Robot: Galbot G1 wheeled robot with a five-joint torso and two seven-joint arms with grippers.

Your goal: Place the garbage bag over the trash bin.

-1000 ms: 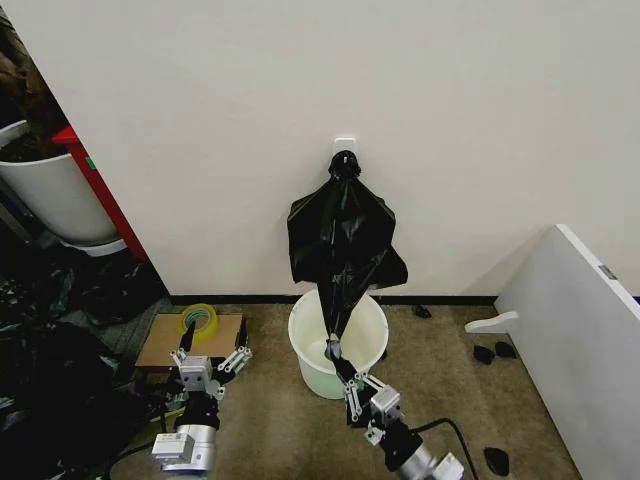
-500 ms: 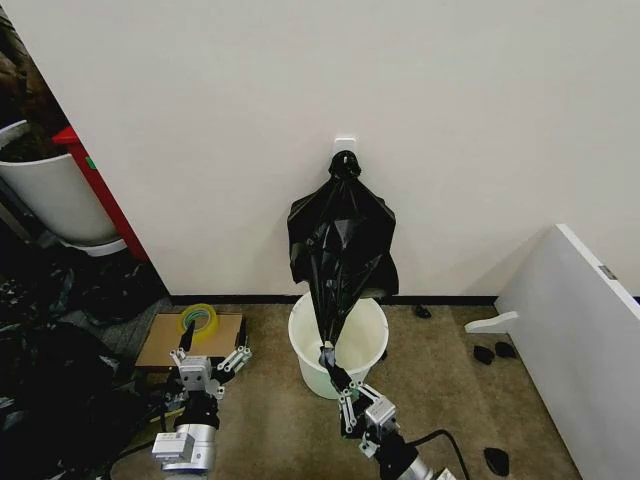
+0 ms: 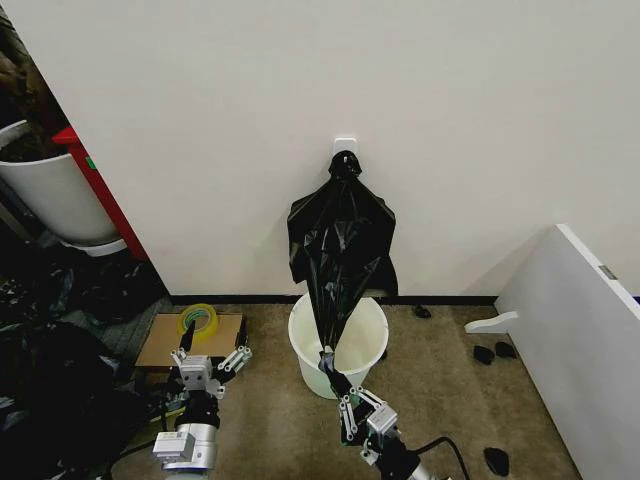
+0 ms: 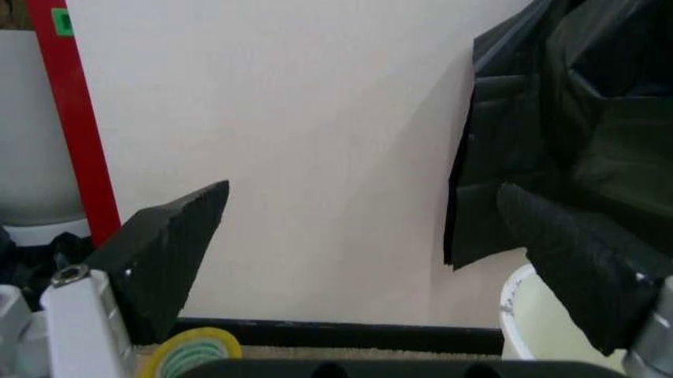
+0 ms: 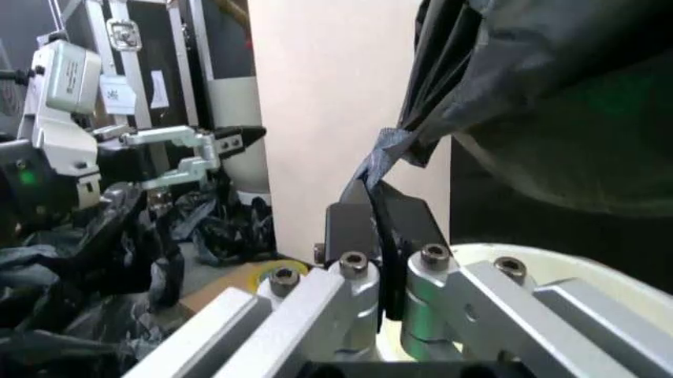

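While your right end effector sits low in front of the trash bin, it is clenched on the bottom tip of the garbage bag; the right wrist view shows the two pads pressed flat together with a twist of black film between them. Your left end effector hangs released off to the left, jaws spread wide (the left wrist view shows a broad gap between the dark pads), just short of the roll of tape lying on a piece of cardboard.

Beyond the pinch, the bag rises taut across the bin's open mouth and fans out against the wall, its top gathered on a white wall hook.

You are at the pull-off step, I judge: the bag is gripped but still hung, and nothing yet covers the rim. The next move calls for freeing the top from the hook without tearing the thin film, then finding the bag's opening, which likely needs your idle left arm to spread it around the rim.
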